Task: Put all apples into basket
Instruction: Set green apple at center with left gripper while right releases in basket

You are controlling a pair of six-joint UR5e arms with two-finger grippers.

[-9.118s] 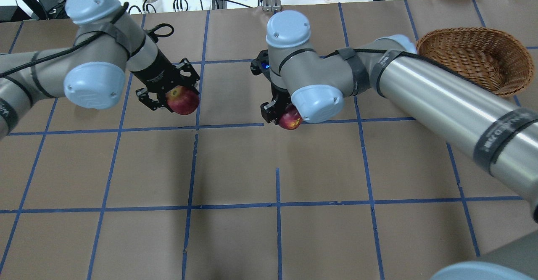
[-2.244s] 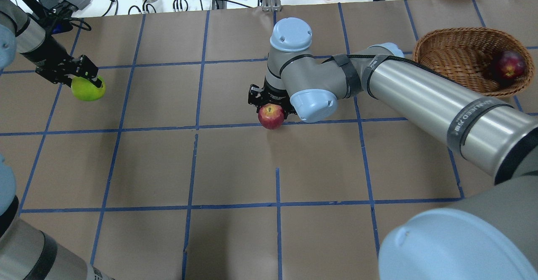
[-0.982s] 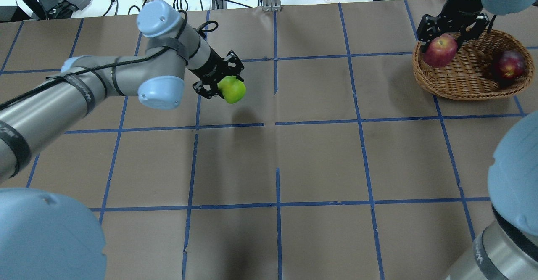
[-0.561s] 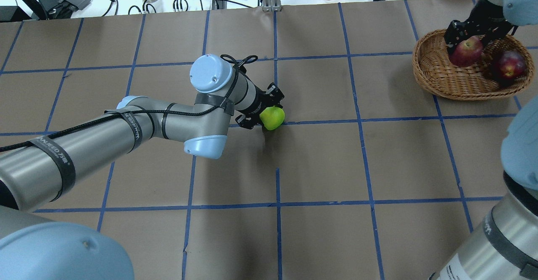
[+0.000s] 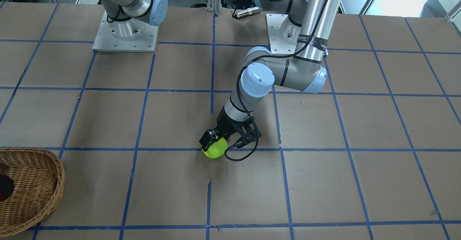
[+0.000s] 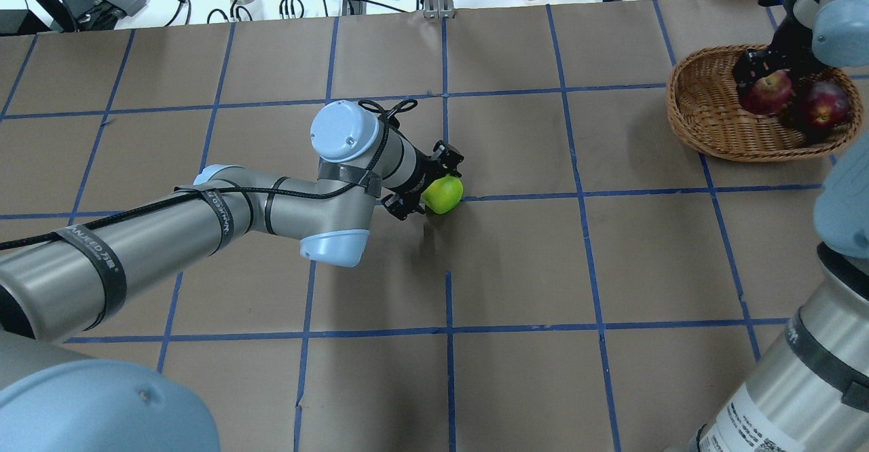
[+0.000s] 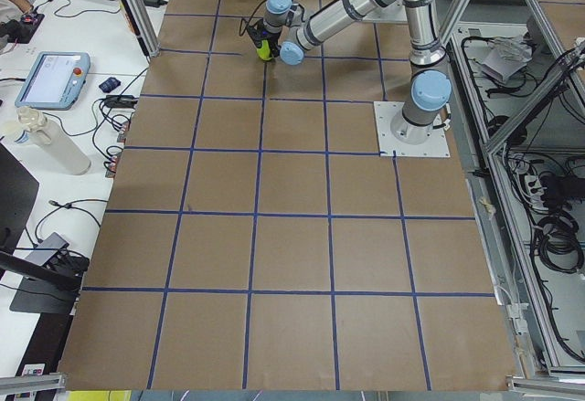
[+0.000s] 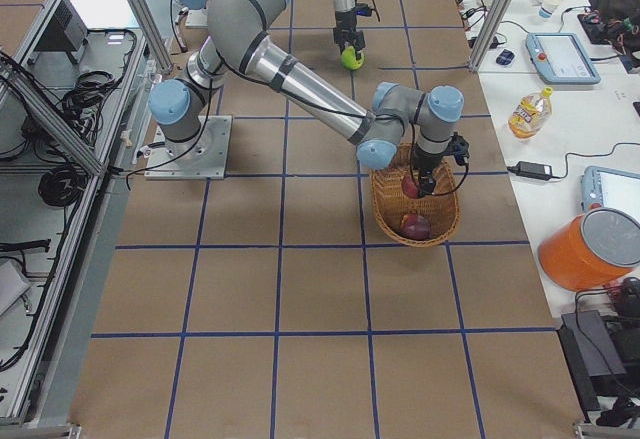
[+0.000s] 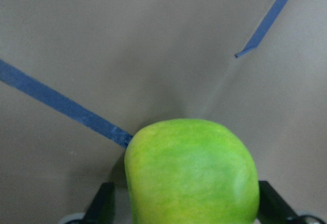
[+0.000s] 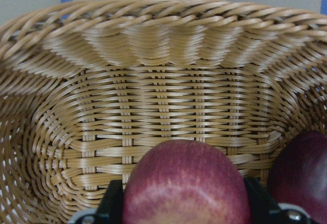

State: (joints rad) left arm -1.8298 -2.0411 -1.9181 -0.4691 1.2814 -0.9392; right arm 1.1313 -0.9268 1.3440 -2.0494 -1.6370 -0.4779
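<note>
Over at two o'clock on the tabletop point(image 6: 529, 269), the basket point(image 6: 686, 126) holds the maroon apple point(image 6: 823, 104). The right jaws are down inside it, clenched on the red apple point(image 6: 766, 92), which sits just beside the maroon one at its nine o'clock. The wrist view shows a jaw at each flank of the red apple and wicker close behind it.

My worry there is the release. If the jaws open with the red apple pressed against its neighbour, either one could get shoved up the shallow wall, or the lifting jaws could snag the rim and tip the basket.

Near the middle of the tabletop the left jaws are letting go of the green apple point(image 6: 442, 194), one jaw on either side. It is low over a blue tape line, with its shadow tight beneath. I cannot tell whether it touches the paper.

That apple is well apart from the basket, which lies toward two o'clock from it. As it is let go here it looks flat-sided enough to stay put. A slanted grip like this could let it slip on a fast swing. Both arms heading for the basket at once could clash.
</note>
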